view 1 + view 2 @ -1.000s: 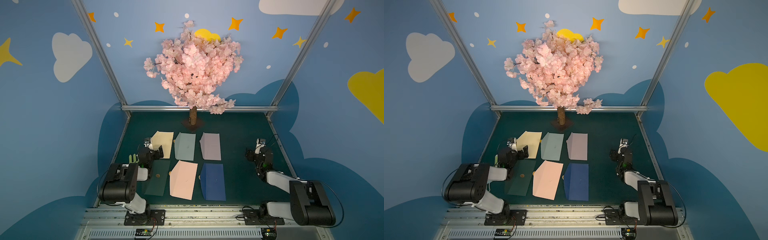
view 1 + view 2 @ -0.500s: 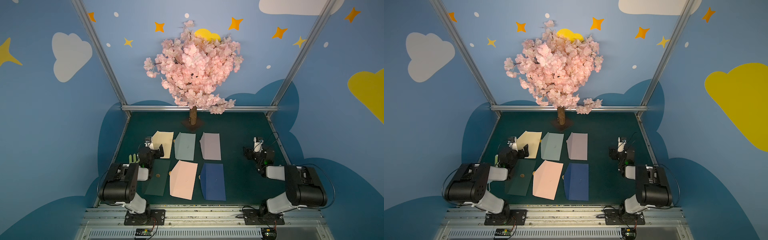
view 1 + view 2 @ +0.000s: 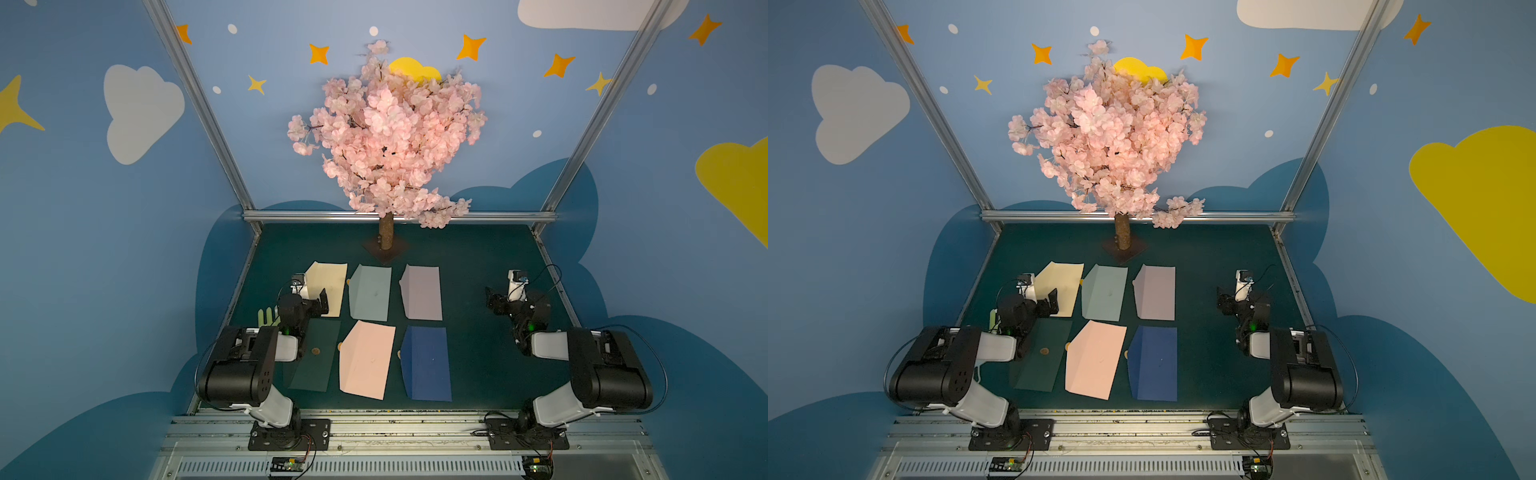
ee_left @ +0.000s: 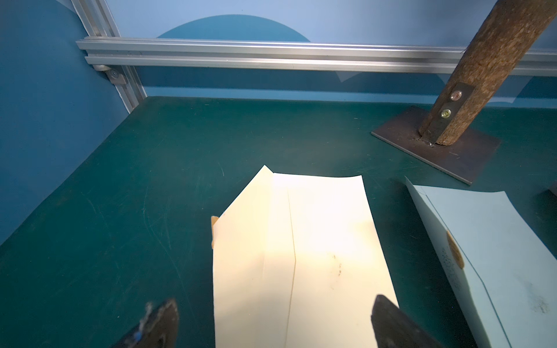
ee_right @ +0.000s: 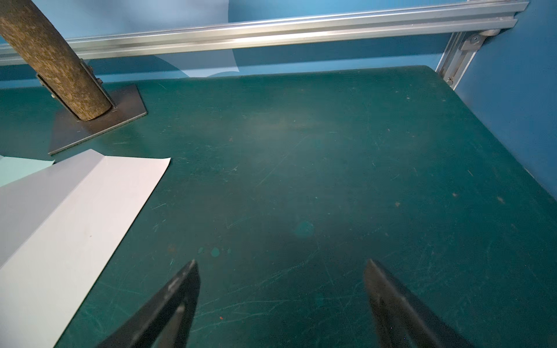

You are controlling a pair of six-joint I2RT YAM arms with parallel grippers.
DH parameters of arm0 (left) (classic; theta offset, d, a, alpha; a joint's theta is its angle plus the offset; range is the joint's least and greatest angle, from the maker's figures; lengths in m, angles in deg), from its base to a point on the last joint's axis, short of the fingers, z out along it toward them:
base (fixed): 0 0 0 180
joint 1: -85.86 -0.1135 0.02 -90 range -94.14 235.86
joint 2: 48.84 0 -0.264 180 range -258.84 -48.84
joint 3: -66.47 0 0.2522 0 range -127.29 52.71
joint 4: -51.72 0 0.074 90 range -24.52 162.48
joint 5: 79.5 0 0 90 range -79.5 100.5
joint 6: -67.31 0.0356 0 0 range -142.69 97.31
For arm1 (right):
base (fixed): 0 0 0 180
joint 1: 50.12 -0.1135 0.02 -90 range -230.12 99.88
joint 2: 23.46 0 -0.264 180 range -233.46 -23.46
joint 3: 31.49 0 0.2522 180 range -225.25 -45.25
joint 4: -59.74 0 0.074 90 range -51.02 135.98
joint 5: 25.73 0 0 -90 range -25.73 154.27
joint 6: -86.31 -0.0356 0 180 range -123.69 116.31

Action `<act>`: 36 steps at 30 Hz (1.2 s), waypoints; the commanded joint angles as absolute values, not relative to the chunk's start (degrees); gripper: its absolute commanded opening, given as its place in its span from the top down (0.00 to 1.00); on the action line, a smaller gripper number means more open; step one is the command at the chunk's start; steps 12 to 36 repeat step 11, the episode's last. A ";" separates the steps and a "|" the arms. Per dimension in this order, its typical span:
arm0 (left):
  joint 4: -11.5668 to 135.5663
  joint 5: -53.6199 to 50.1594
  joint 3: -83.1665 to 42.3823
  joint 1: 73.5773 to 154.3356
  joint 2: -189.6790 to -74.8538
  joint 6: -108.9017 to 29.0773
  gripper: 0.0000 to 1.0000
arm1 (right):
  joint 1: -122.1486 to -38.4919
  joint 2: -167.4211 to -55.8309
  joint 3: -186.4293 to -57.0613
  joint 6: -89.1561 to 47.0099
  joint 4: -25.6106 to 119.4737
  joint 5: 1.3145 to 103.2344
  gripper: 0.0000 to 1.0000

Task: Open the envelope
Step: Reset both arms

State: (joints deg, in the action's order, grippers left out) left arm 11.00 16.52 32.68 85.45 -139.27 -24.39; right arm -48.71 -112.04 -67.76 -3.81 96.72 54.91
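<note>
As I read the table left to right, the left gripper point(image 4: 275, 302) hangs with jaws spread wide over the near end of the cream envelope point(image 4: 325, 241), whose flap is folded out. The right gripper point(image 5: 281, 264), jaws likewise apart and empty, hangs above the green mat point(image 5: 331, 150) beside the grey envelope point(image 5: 75, 211).

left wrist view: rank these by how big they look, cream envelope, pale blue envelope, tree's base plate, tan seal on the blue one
1. cream envelope, nearest the camera
2. pale blue envelope, partly cut off by the frame
3. base plate, farther away
4. tan seal, clearly smallest
</note>
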 commanded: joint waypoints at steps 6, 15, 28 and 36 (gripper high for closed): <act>11.34 16.13 31.71 85.10 -139.28 -24.27 0.00 | -48.81 -112.58 -67.19 -3.59 98.61 54.27 0.12; 10.41 16.04 32.30 85.14 -139.07 -24.10 0.00 | -48.80 -112.58 -67.15 -3.64 98.62 54.27 0.12; 10.41 16.04 32.30 85.14 -139.07 -24.10 0.00 | -48.80 -112.58 -67.15 -3.64 98.62 54.27 0.12; 10.41 16.04 32.30 85.14 -139.07 -24.10 0.00 | -48.80 -112.58 -67.15 -3.64 98.62 54.27 0.12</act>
